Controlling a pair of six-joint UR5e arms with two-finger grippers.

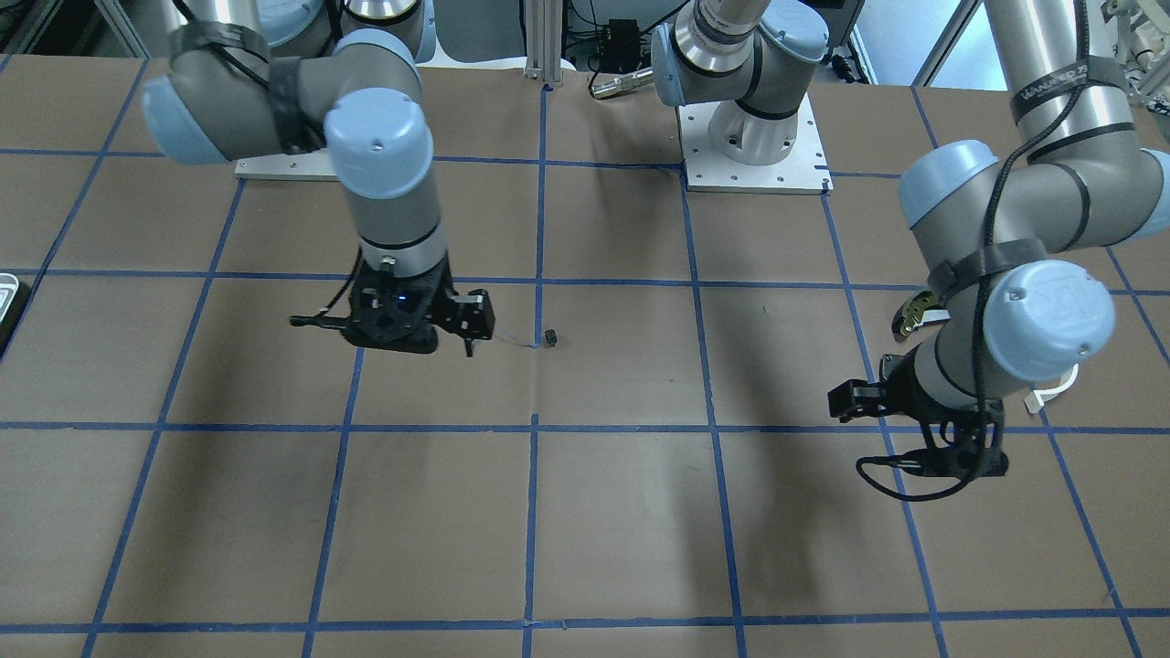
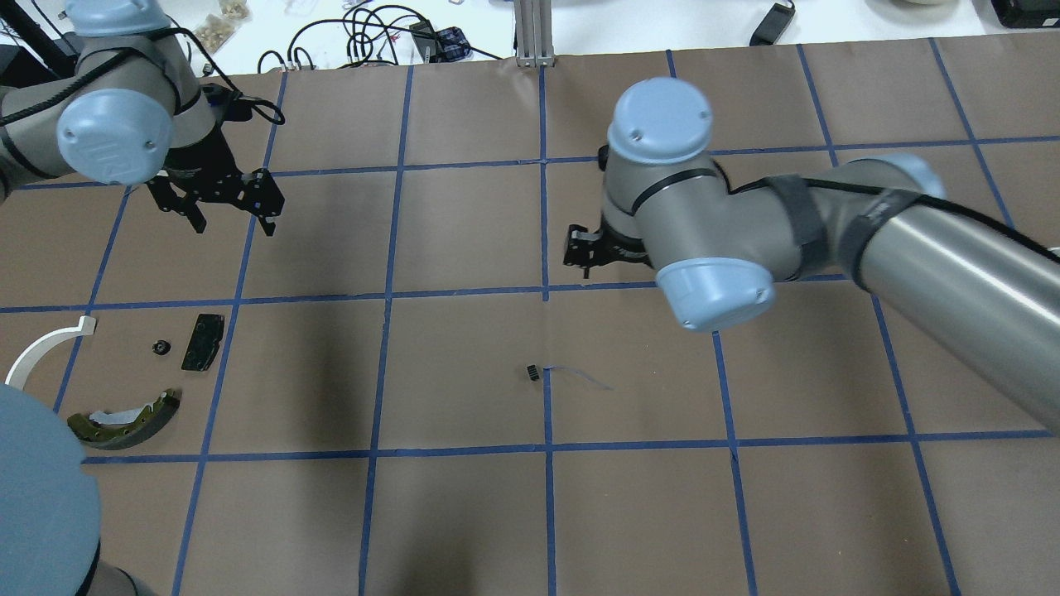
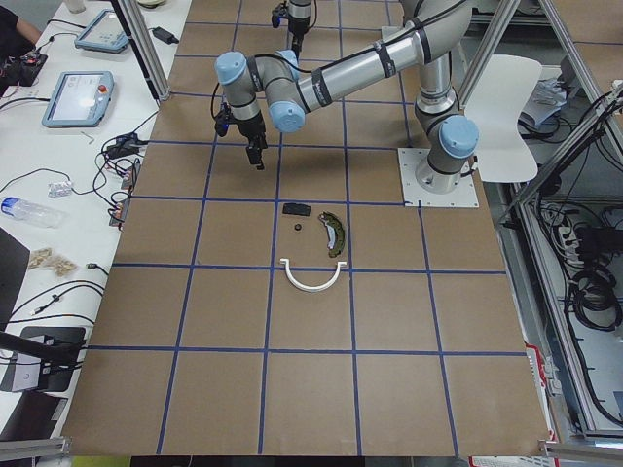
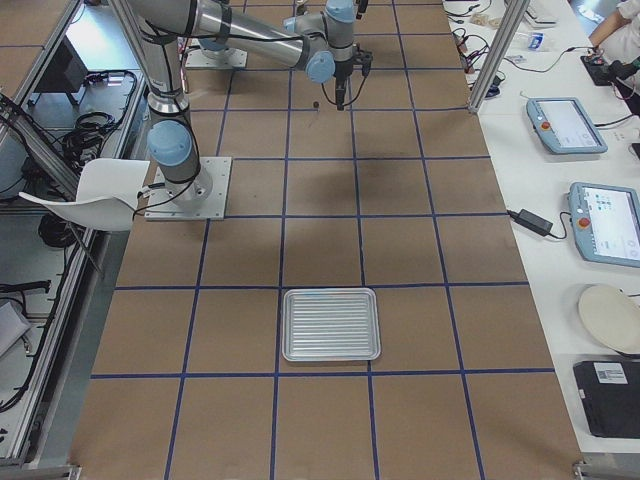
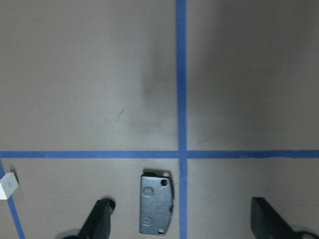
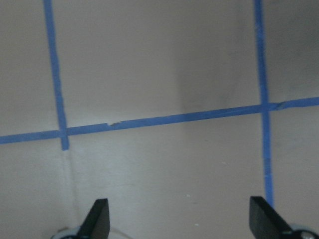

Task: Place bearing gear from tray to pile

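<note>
Brown paper table (image 2: 464, 513), blue tape grid; the left tool (image 2: 233, 217) hangs fingers wide apart, empty, the right tool (image 6: 180, 219) equally apart, empty. One gear (image 2: 159, 347) lies beside the pad (image 5: 156, 204) in the pile (image 2: 124, 424) near the left edge; a similar black part (image 2: 532, 372) sits mid-table. Only the right-end view shows the tray (image 4: 330, 324) whole
</note>
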